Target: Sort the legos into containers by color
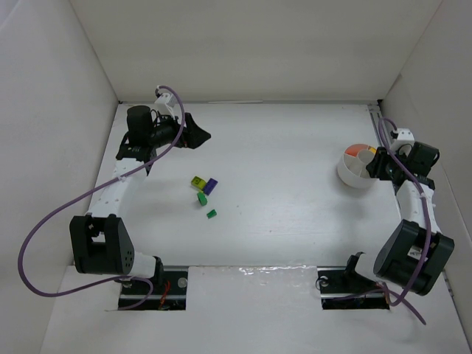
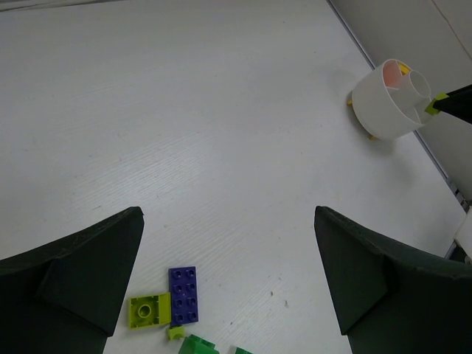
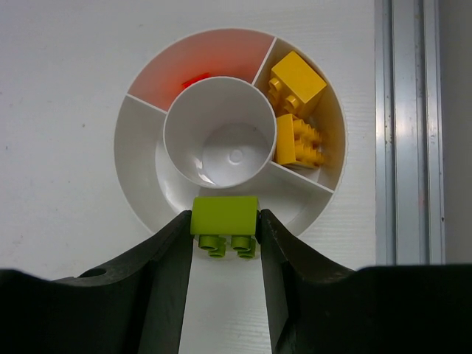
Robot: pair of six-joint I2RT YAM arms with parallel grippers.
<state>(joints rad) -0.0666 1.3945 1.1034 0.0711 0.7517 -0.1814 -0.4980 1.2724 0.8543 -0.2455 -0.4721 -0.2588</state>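
The left arm (image 1: 122, 184) runs up the left side of the table (image 1: 295, 214), wrist turned inward, and the left gripper (image 1: 199, 135) hangs spread wide with nothing between its fingers. The right arm (image 1: 417, 214) folds up along the right edge to the white bowl (image 1: 354, 175). There the right gripper (image 3: 225, 221) is clamped on a lime green brick (image 3: 224, 215) at the bowl's near rim. Two yellow bricks (image 3: 297, 85) lie in one wedge and a red brick (image 3: 195, 80) in another. The loose legos (image 1: 204, 188) lie mid-table, well apart from the bowl.
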